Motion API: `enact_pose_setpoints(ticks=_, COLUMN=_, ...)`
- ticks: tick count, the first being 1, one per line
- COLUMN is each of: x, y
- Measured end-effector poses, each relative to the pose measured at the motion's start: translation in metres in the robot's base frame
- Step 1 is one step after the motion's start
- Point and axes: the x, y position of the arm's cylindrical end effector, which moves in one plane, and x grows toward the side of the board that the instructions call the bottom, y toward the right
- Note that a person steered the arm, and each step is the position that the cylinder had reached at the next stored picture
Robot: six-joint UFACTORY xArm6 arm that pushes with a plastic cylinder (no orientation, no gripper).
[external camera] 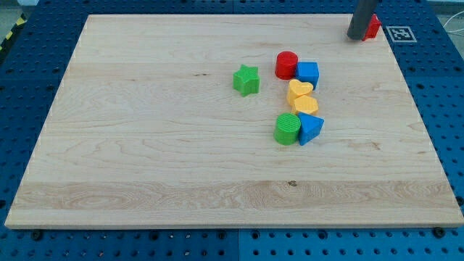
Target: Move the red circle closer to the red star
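Note:
The red circle (pixel 286 64) sits right of the board's middle, touching a blue block (pixel 308 74) on its right. A red block (pixel 373 27), probably the red star, lies at the view's top right, mostly hidden behind the dark rod. My tip (pixel 357 37) rests on the board against that red block's left side, far to the upper right of the red circle.
A green star (pixel 246 80) lies left of the red circle. Below the blue block are a yellow heart and a yellow hexagon, then a green cylinder (pixel 288 128) and a blue triangle (pixel 310 128). A marker tag (pixel 401 32) lies at the board's top right corner.

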Motion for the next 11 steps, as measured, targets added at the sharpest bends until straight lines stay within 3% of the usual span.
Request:
enact_pose_setpoints(ticks=1, x=0.000, y=-0.014)
enact_pose_setpoints(ticks=3, x=0.004, y=-0.116)
enact_pose_setpoints(ticks=5, x=0.037, y=-0.174)
enact_pose_setpoints(ticks=11, x=0.112, y=-0.168)
